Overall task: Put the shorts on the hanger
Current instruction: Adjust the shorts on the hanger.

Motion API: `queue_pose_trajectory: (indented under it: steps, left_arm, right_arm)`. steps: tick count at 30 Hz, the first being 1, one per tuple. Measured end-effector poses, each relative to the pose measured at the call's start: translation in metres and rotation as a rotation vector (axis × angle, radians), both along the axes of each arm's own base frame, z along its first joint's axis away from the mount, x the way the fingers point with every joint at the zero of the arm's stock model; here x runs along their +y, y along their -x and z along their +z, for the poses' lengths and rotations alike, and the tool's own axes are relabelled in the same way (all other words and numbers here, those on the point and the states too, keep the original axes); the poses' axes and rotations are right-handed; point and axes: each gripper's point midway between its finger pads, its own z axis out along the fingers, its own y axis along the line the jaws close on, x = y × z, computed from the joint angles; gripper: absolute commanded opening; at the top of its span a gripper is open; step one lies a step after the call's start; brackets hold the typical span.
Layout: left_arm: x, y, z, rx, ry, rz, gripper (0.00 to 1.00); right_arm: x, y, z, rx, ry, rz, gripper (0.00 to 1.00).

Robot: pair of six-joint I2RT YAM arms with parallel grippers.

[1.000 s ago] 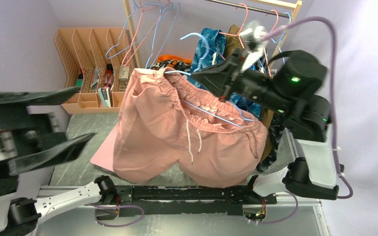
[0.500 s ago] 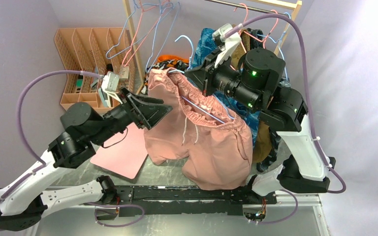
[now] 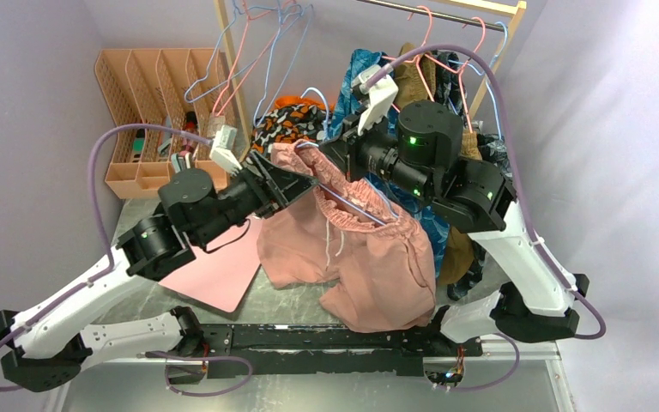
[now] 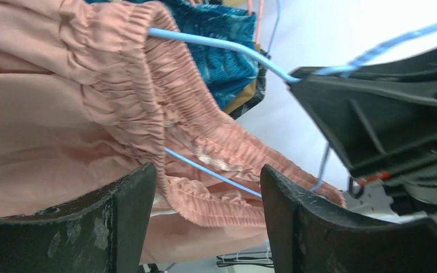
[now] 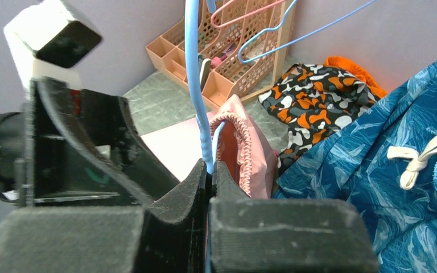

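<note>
The dusty-pink shorts (image 3: 369,257) hang in the air off the thin light-blue hanger (image 3: 353,202), whose wire runs through the gathered waistband. My right gripper (image 3: 329,149) is shut on the hanger's wire near its neck; in the right wrist view the wire (image 5: 193,68) rises straight out of the closed gripper (image 5: 209,168). My left gripper (image 3: 300,182) is open at the waistband's left end. In the left wrist view, its gripper (image 4: 207,190) frames the ruffled waistband (image 4: 142,108) and the hanger's lower wire (image 4: 216,174), with nothing pinched.
A flat pink board (image 3: 219,275) lies on the table under the left arm. A peach desk organiser (image 3: 150,94) stands at the back left. The wooden rack (image 3: 233,77) carries spare wire hangers and a blue patterned garment (image 3: 365,73). An orange-and-black garment (image 3: 281,127) lies behind.
My left arm swung in from the left edge to the waistband, its jaws narrowing a little. The right arm carried hanger and shorts downward, and the shorts now hang more bunched.
</note>
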Motion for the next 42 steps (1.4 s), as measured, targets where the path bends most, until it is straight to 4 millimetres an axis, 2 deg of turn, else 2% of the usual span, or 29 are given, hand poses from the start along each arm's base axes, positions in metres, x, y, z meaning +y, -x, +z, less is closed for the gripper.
queue_pose_trajectory:
  steps: [4,8,13,16,22,25,31,37,42]
  left_arm:
    - [-0.013,-0.008,-0.025,0.075,-0.040,0.002,0.66]
    - [-0.018,-0.010,-0.041,0.124,-0.074,0.004,0.62]
    - [-0.020,-0.011,-0.049,0.147,-0.085,0.003,0.44]
    - [-0.023,-0.012,-0.052,0.154,-0.093,0.001,0.39]
    - [-0.024,-0.013,-0.056,0.159,-0.101,0.001,0.42]
    - [-0.025,-0.014,-0.057,0.161,-0.103,0.001,0.38]
    - [-0.027,-0.016,-0.063,0.163,-0.120,0.000,0.08]
    - [-0.021,-0.014,-0.057,0.143,-0.111,0.009,0.07]
    - [-0.002,-0.009,-0.038,0.101,-0.064,0.044,0.07]
  right_arm:
    - [-0.002,0.002,0.000,-0.002,-0.004,0.004,0.00]
    - [-0.005,0.004,0.004,-0.012,-0.020,0.005,0.00]
    - [-0.005,0.005,0.005,-0.014,-0.024,0.007,0.00]
    - [-0.003,0.004,0.000,-0.009,-0.017,0.010,0.00]
    - [0.000,0.003,-0.008,0.000,-0.005,0.015,0.00]
    - [0.000,0.004,-0.006,-0.003,-0.011,0.020,0.00]
    - [-0.002,0.008,-0.006,-0.005,-0.017,0.033,0.00]
    - [-0.004,0.010,-0.011,-0.002,-0.013,0.033,0.00]
    - [-0.006,0.011,-0.012,-0.003,-0.017,0.032,0.00]
